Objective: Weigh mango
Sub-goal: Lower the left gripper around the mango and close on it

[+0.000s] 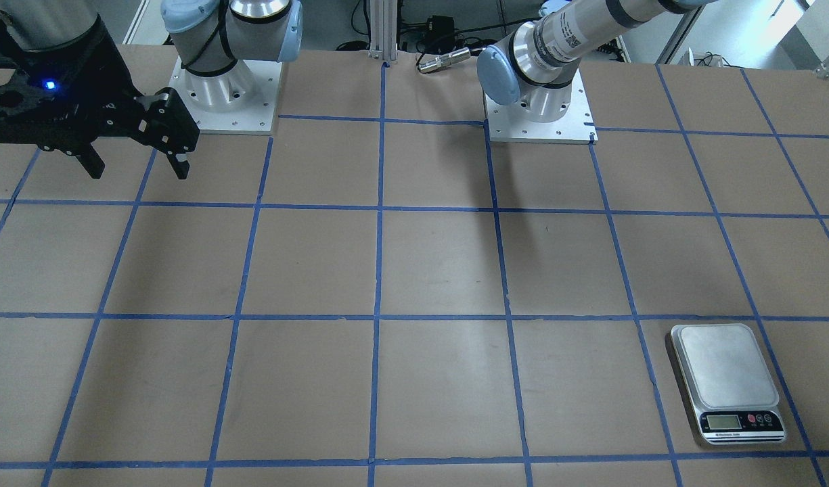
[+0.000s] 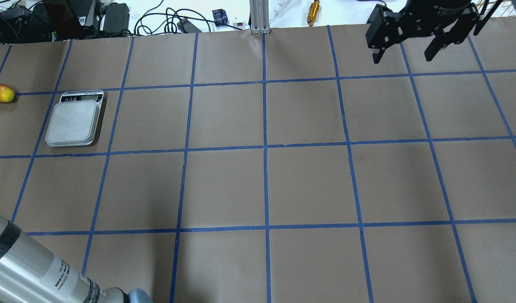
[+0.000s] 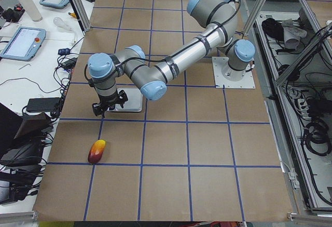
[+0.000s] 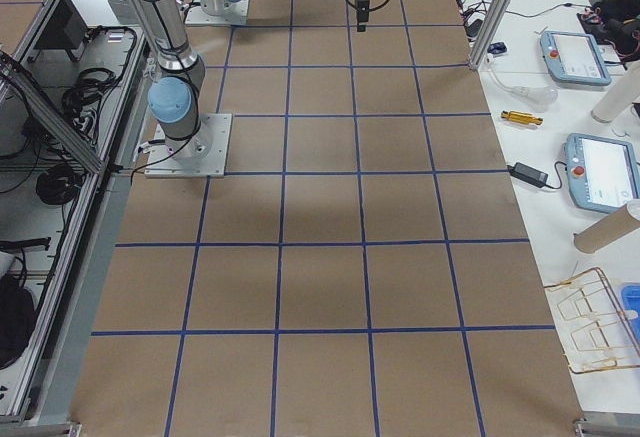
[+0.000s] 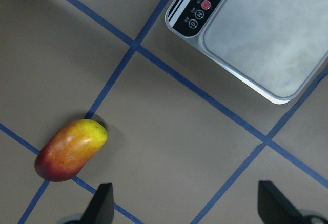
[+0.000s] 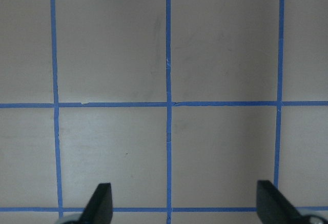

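The mango (image 5: 72, 149), yellow at one end and red at the other, lies on the brown table on a blue tape line. It also shows at the left edge of the overhead view (image 2: 1, 93) and in the exterior left view (image 3: 97, 151). The scale (image 2: 74, 122), silver with a bare plate, stands to its right (image 5: 266, 34) (image 1: 725, 382). My left gripper (image 5: 187, 206) is open and empty, well above the table between mango and scale (image 3: 106, 108). My right gripper (image 2: 403, 58) is open and empty, high at the far right (image 1: 140, 166) (image 6: 185, 206).
Blue tape lines divide the brown table into squares. The two arm bases (image 1: 228, 101) (image 1: 539, 111) stand at the robot's edge. My left forearm (image 2: 38, 265) crosses the overhead view's lower left corner. Tablets and cables (image 3: 23, 42) lie on the bench beyond the table.
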Action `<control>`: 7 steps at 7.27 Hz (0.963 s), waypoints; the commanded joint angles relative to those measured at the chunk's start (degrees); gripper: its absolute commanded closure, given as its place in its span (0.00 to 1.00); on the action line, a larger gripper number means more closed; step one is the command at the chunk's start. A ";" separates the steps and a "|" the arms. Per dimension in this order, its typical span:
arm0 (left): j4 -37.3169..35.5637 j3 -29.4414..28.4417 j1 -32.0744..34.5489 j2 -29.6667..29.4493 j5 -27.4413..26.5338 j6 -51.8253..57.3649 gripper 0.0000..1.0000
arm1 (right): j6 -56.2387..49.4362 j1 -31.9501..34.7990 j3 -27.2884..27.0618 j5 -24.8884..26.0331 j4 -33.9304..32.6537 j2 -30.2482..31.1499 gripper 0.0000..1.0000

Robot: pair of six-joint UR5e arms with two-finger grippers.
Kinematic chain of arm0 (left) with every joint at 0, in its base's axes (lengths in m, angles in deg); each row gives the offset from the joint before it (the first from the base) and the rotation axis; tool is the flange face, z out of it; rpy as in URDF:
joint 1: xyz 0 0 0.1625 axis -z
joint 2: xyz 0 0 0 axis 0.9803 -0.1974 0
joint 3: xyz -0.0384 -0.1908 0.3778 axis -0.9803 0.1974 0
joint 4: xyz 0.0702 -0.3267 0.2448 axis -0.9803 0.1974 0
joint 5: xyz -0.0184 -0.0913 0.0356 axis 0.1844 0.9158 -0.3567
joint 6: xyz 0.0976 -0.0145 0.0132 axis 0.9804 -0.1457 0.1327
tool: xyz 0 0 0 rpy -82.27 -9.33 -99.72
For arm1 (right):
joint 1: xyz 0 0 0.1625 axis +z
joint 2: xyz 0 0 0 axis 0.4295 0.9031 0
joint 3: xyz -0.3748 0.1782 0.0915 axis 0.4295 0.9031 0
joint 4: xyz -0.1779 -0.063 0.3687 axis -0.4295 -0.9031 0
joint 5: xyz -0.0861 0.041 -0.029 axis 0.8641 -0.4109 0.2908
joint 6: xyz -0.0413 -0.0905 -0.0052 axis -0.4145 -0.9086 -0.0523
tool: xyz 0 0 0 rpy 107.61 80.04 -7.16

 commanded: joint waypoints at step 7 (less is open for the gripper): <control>-0.17 -19.50 -3.75 -18.86 4.88 23.85 0.02 | 0.00 0.00 0.00 0.00 0.00 0.03 0.00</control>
